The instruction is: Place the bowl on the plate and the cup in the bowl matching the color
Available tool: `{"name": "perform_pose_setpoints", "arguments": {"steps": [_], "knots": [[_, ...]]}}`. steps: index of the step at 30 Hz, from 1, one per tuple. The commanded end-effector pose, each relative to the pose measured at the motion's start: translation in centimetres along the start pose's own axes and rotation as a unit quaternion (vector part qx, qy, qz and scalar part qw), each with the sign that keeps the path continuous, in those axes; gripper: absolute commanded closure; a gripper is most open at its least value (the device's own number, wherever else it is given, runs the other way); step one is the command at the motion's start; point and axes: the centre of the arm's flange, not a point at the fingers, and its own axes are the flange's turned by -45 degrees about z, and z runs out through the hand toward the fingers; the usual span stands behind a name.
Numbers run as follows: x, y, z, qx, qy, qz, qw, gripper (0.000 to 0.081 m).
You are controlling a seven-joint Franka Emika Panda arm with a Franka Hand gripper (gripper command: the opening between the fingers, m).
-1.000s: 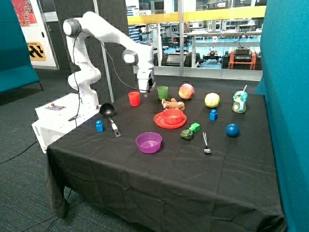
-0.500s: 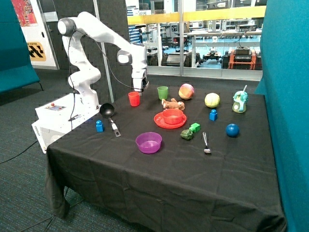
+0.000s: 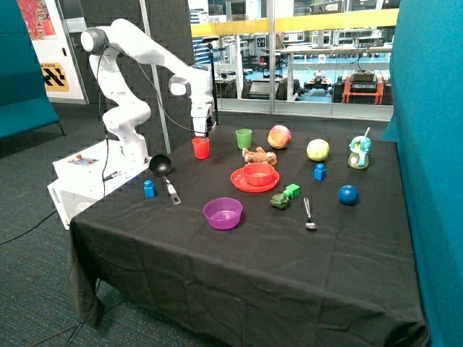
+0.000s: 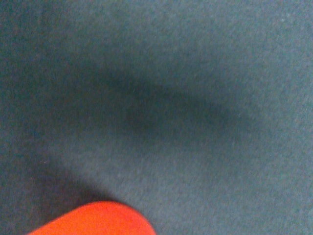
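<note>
Hand [image 3: 202, 134] hangs right above the cup [image 3: 201, 148], at its rim; whether its fingers are spread or closed cannot be told. Wrist view shows only a red edge of the cup [image 4: 95, 219] against dark worktop [image 4: 195, 73] cloth. Further out from the hand: green cup [image 3: 244, 138], then the bowl [image 3: 258, 173], seated on the plate [image 3: 242, 183]. Bowl step looks done; cup not yet in bowl. Risk: an off-centre descent could clip the rim and tip the light cup.
</note>
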Motion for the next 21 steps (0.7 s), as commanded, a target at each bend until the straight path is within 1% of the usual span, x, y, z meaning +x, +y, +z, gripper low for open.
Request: {"name": "perform_pose_setpoints", "arguments": {"steps": [1,5,9,14,18,21], "knots": [[-1.1,-0.8,-0.3,0.00129,-0.0014,-0.014,0.9999,0.0310],[-1.2,-1.0,0.0,0.00130,-0.0014,-0.018,0.9998,0.0309],[-1.4,-1.7,0.6,0.00132,-0.0014,-0.033,0.9994,0.0293],[-1.5,-2.5,0.9,0.00134,-0.0014,-0.050,0.9987,0.0300],[-1.6,-2.9,1.1,0.00134,-0.0014,-0.052,0.9986,0.0295],[-1.7,-2.9,1.2,0.00134,-0.0014,-0.053,0.9986,0.0308]]}}
